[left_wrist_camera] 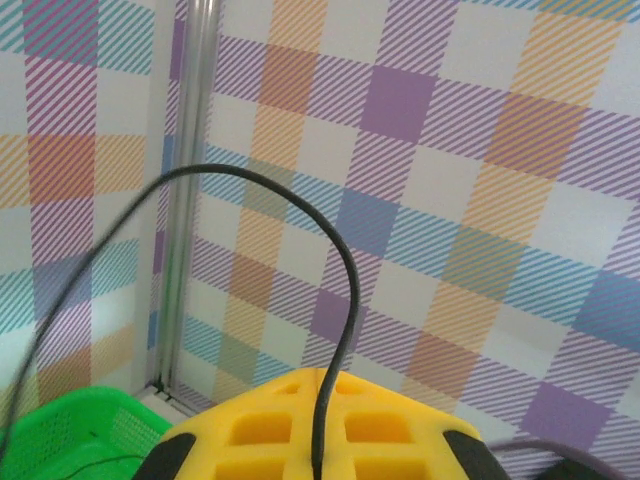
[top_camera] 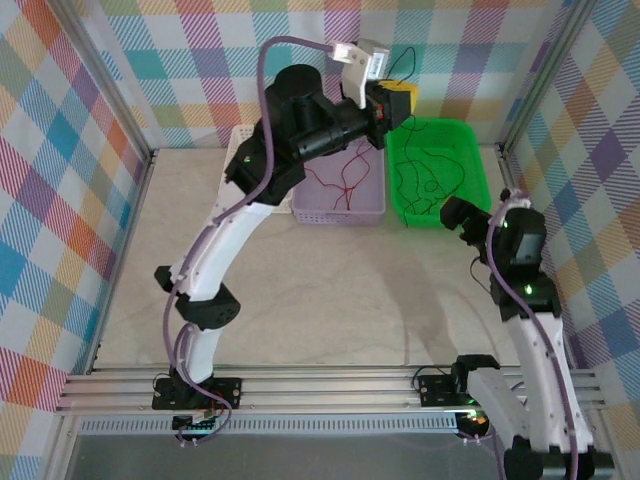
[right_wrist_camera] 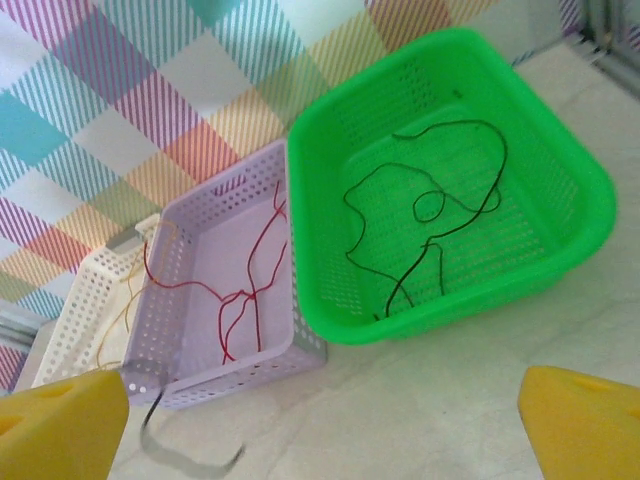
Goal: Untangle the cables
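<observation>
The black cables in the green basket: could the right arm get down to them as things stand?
Probably yes. The right gripper hangs open just in front of the green basket, looking down into it. The black cables lie loose on the basket's floor, and nothing stands between them and the gripper.

Black cables [right_wrist_camera: 430, 215]: thin, slack loops lying flat in green basket [right_wrist_camera: 590, 190], 1 o'clock on table.
Red cables [right_wrist_camera: 245, 295]: branching strands in lilac basket [right_wrist_camera: 225, 180], 12 o'clock.
Yellow-orange cable [right_wrist_camera: 127, 295]: in white basket [right_wrist_camera: 85, 310], 11 o'clock.
Single black cable [left_wrist_camera: 340, 270]: arches upward, pinched in left gripper [left_wrist_camera: 320, 440].
</observation>
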Available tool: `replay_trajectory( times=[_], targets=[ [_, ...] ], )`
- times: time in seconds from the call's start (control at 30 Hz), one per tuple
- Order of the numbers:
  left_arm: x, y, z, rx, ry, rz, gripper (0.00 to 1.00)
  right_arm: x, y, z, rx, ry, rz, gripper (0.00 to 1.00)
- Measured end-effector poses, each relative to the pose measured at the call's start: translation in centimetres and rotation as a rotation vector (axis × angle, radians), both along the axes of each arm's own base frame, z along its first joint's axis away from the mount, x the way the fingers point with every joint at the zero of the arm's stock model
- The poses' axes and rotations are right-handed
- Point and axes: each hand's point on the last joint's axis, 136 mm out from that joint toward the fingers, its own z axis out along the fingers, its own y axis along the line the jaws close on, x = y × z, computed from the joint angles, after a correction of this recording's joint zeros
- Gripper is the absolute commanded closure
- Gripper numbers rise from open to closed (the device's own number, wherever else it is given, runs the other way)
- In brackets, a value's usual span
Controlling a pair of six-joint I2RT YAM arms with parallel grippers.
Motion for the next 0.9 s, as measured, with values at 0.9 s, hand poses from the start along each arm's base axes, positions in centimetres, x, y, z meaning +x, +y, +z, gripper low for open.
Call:
replay_trajectory(
  times=[0.9],
  targets=[
    [11.9,-6.8,-6.9,-0.261,-0.107,0.072,1.00,-8.5,0.0,2.0,-0.052,-0.173,0.025,0.00]
  ],
)
